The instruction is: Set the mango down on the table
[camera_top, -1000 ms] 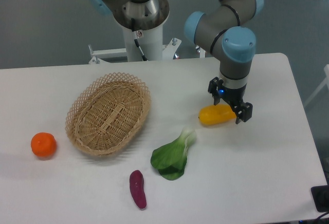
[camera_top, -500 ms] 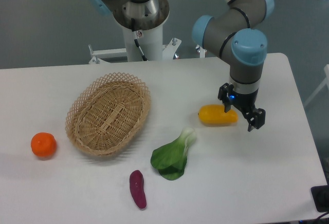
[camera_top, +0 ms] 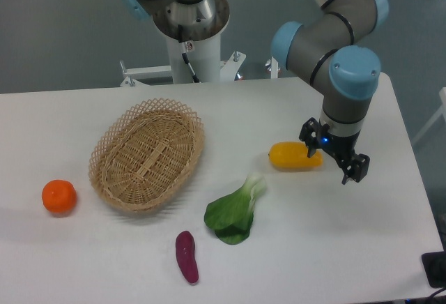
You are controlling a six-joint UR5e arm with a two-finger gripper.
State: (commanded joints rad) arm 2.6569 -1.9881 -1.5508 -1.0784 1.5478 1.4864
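Fingers (camera_top: 311, 152) spread apart, gripping nothing, hang just right of the mango (camera_top: 295, 156), a smooth yellow-orange oblong lying flat on the white worktop (camera_top: 334, 241).

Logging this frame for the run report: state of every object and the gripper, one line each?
mango: lying on its side on the table, not gripped
gripper: open, empty, beside the mango's right end
basket: upright, empty
tangerine: resting on the table, left of the basket
bok choy: lying flat
sweet potato: lying flat near the front edge
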